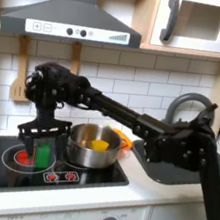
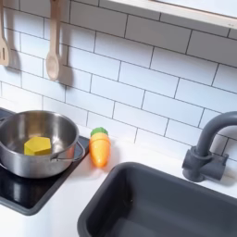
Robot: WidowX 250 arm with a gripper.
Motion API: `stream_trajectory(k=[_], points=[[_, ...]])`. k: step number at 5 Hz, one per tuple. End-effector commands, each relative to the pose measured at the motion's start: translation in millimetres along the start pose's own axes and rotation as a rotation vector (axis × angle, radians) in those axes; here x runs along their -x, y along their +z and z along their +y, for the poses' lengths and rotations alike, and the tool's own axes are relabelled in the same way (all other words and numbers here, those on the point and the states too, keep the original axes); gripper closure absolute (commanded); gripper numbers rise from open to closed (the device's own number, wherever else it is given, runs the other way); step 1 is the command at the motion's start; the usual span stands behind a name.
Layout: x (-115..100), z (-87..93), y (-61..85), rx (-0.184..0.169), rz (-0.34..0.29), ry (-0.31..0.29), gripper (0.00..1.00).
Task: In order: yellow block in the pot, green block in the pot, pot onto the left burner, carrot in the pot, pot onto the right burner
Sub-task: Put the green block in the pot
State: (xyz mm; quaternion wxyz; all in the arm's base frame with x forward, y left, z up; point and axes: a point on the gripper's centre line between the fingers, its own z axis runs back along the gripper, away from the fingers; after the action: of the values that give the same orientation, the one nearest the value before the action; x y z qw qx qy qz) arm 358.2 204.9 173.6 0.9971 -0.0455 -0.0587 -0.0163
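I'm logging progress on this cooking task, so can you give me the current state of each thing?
Yellow block: lying inside the pot.
Pot: upright on the cooktop, holding the yellow block.
Green block: upright on the left burner, between the hand's fingers.
Hand: lowered around the green block; grip unclear.
Carrot: on the counter beside the pot.
Left burner: red centre, no pot on it.

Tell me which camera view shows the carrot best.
The second exterior view: the carrot lies in plain sight on the counter, between the pot and the sink. In the first exterior view just an orange sliver peeks out behind the pot.
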Motion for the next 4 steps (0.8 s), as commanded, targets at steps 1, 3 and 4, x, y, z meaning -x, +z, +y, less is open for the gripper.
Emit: stream_trajectory(k=[1,3,4], points=[[-1.2,2.7,-11.5,0.008,0.031,-0.008,0.0],[-3.3,5.5,-14.9,0.002,0.003,0.008,0.0],[-5.7,9.7,-17.6,0.001,-0.01,0.011,0.0]])
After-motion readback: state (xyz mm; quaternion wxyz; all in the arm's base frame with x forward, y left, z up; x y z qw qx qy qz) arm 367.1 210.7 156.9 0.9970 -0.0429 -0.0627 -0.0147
